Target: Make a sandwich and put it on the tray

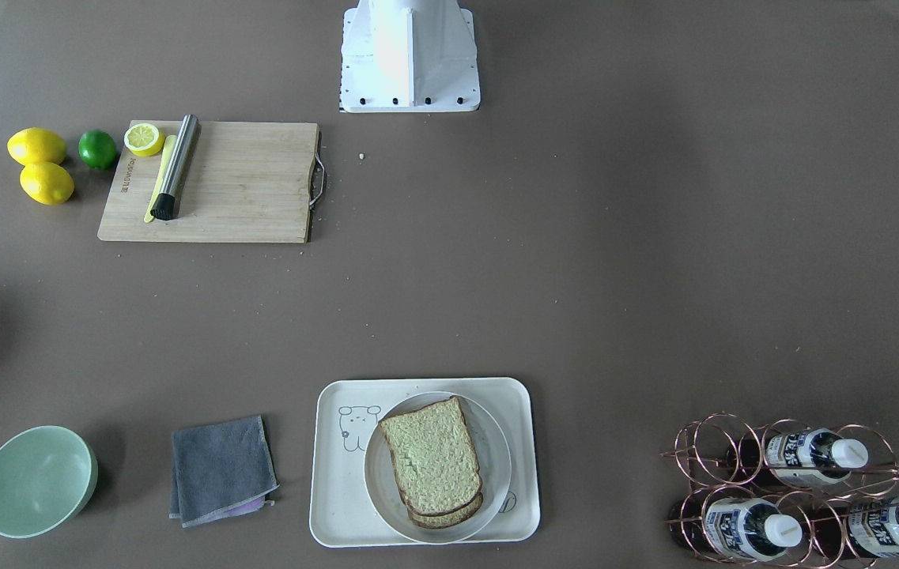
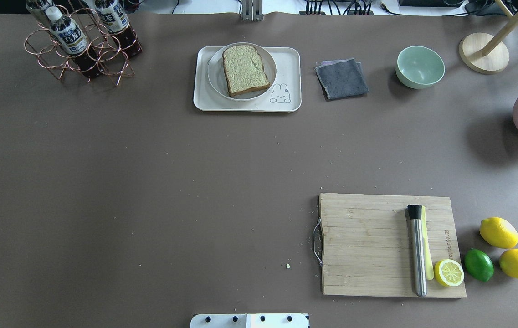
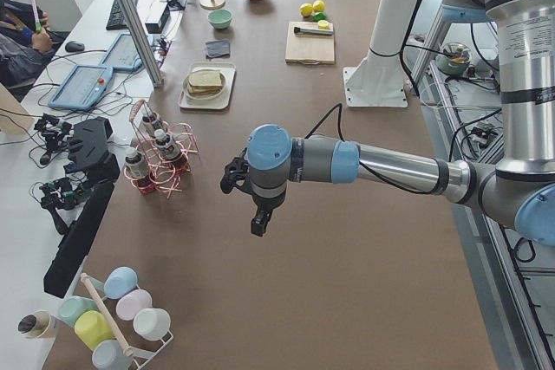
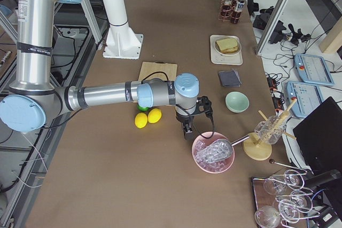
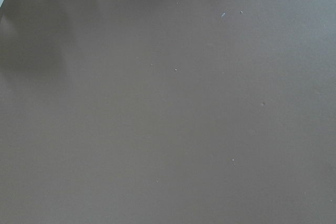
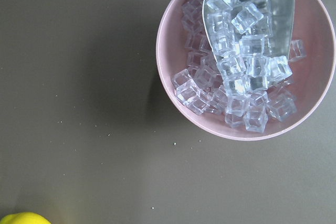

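Looks done or nearly so: tray at the table edge opposite the robot's base, carrying a round white plate, sandwich stacked on that plate. Two slices showing, no egg visible, so can't confirm the filling. Can't tell jaw state either side: left gripper over bare table, right gripper near the pink ice bowl, both well apart from the tray.

A cutting board carries a steel rod, with a half lemon on the board's corner beside the rod. Just off that end of the board lie a lime and two lemons. Well beyond the board sit a grey cloth, a green bowl and a pink bowl of ice.
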Controlling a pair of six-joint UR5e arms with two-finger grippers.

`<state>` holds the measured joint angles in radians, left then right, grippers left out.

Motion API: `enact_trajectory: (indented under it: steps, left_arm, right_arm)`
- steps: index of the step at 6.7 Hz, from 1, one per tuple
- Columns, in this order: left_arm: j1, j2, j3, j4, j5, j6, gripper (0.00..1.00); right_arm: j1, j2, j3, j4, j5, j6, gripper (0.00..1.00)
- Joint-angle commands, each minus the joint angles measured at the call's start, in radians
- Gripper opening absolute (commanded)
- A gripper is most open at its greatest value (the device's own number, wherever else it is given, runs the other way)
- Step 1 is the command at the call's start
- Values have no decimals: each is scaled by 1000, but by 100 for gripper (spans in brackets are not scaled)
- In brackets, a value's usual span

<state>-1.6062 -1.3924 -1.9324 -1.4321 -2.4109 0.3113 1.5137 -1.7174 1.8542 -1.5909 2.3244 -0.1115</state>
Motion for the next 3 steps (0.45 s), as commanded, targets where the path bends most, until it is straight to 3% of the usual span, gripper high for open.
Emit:
enact_trajectory:
  steps: [1,3]
  left_arm:
    - [2,19,-2,1,64,-27,98]
    - [0,32,6,-2,94,-26,98]
  right_arm:
    - [17,-7,5,0,-51,-1,100]
    - [16,-11,-3,-11,-70,7,100]
